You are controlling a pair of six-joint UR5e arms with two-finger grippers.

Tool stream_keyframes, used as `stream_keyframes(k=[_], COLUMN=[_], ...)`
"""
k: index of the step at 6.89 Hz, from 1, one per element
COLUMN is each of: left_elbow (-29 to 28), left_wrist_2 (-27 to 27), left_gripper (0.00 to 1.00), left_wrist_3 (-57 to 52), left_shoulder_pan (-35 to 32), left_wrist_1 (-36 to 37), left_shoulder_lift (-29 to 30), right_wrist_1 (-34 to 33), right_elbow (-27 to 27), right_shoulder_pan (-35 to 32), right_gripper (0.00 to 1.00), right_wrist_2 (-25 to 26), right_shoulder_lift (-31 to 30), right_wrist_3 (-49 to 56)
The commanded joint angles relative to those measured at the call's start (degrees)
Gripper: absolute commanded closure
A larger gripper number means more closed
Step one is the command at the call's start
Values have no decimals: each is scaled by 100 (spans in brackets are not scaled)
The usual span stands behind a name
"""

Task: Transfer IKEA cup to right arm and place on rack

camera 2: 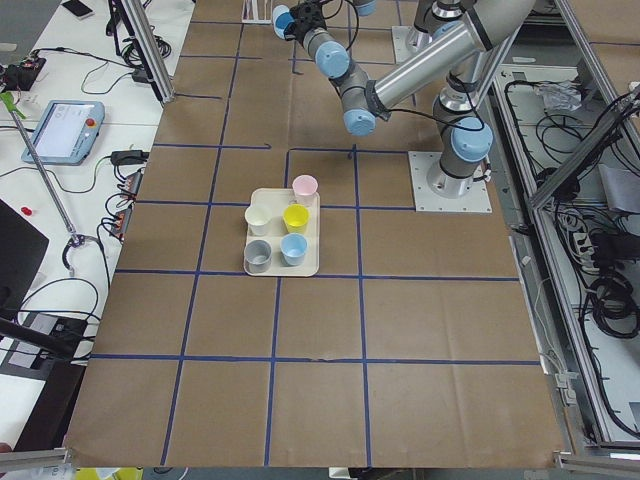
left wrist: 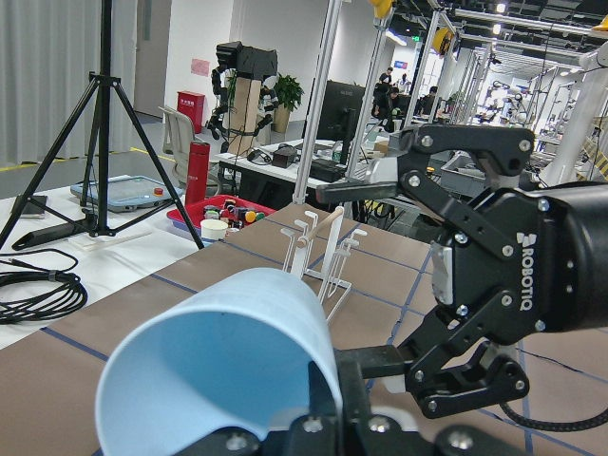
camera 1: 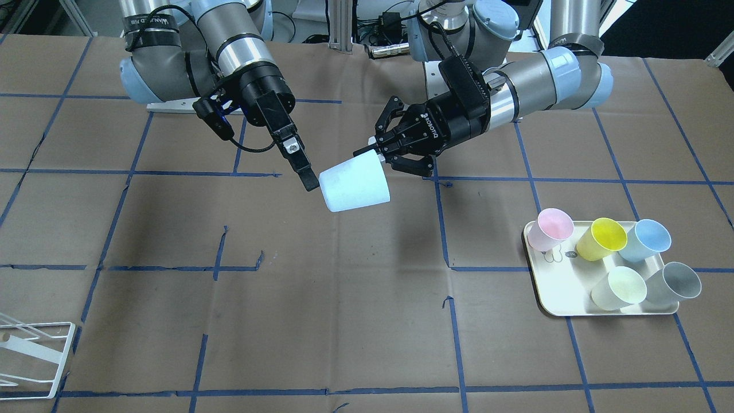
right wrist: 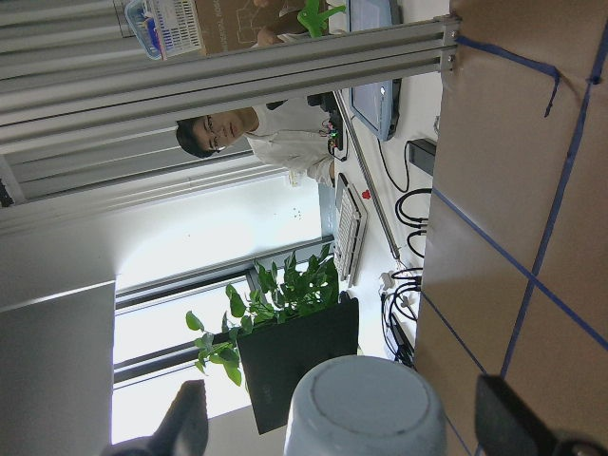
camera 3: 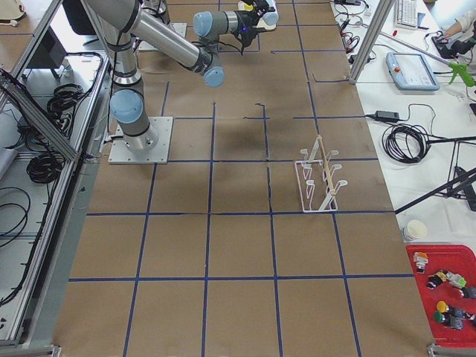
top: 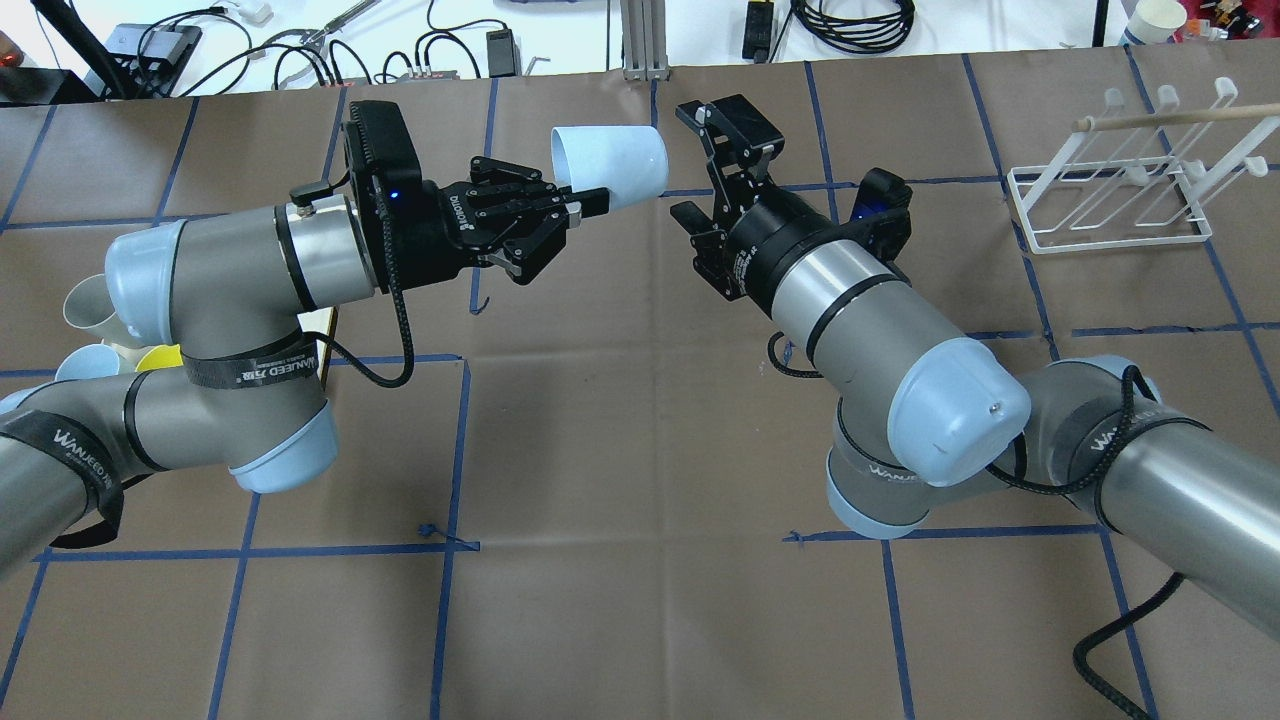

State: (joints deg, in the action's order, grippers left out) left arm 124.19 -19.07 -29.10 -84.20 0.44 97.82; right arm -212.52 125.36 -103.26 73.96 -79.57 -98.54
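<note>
my left pincer (top: pixel 590 200) is clenched on the rim of the pale blue cup (camera 1: pixel 354 186). it holds the cup on its side in the air above the middle of the worktop (camera 1: pixel 321 298), base pointing toward my right arm. my right pincer (right wrist: pixel 347 426) is released, its two flat fingers spread. in the right wrist view the cup's round base sits between them, touching neither.

i judge this to be the hand-over step, just short of the second grasp: the cup is offered but not yet taken.

the next move calls for my right pincer to slide a little further along the cup wall, so the fingers bear on the body and not just the base edge. then it should close before the left lets go. the wall tapers, so a shallow grip could slip. the rack (top: pixel 1118 242) stands far off on my right, well apart from the cup.
</note>
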Motion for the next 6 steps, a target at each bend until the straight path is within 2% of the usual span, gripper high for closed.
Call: stream_keyframes(k=[1, 6], left_elbow=[0, -9], left_wrist_2=[0, 0], left_gripper=[100, 100], left_wrist_3=[1, 53], left_shoulder_pan=[0, 0], left_wrist_1=[0, 9], left_shoulder_lift=[0, 0], right_wrist_1=[-159, -159], right_elbow=[-152, -372], right_shoulder_pan=[-159, -256], right_gripper=[1, 1], right_wrist_2=[135, 145], right_shoulder_lift=[222, 494], right_wrist_3=[-16, -16])
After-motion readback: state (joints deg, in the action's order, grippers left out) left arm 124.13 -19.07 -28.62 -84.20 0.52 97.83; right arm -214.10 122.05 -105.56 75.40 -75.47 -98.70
